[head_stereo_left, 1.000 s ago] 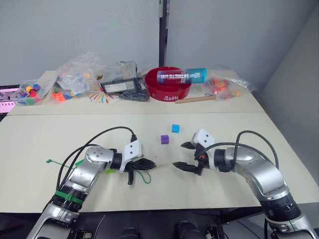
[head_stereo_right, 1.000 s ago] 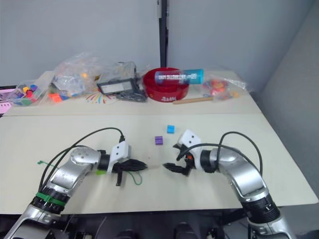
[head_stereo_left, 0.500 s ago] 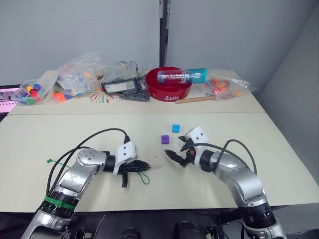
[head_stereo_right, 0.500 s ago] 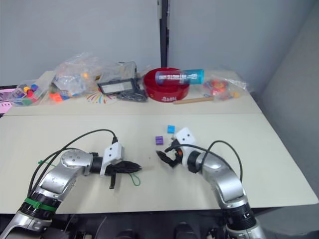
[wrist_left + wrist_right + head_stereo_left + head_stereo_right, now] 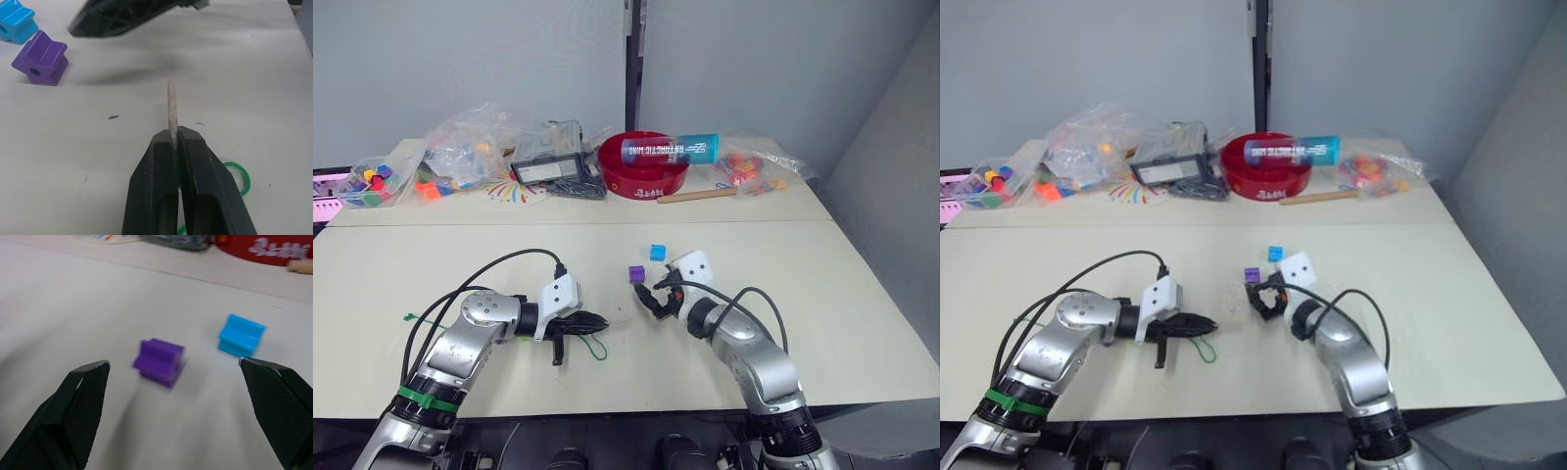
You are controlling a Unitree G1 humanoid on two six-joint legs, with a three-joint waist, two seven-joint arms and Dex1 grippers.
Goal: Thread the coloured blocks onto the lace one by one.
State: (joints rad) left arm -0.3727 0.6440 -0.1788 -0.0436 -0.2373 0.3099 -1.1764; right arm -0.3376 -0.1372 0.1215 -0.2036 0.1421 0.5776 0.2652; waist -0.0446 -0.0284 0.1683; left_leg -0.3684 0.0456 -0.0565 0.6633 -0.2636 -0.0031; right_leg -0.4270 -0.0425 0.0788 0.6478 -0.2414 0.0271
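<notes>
- Left gripper (image 5: 173,143) is clamping the lace (image 5: 171,108) by its stiff tan tip, which is sticking out ahead of the fingers; green cord is looping on the table (image 5: 411,264) just behind them.
- Right gripper (image 5: 176,377) is hovering with fingers spread wide, the purple block (image 5: 160,361) lying between and ahead of them.
- Blue block (image 5: 241,335) is sitting near the purple one, beyond it.

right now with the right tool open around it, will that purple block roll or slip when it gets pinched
Probably not roll: the purple block sits on a flat face on the table. It looks like small smooth plastic with notched sides, so likely light and apt to skid or twist if the right tool closes off-centre. It stands apart from the cyan block, so a nudge seems unlikely.
</notes>
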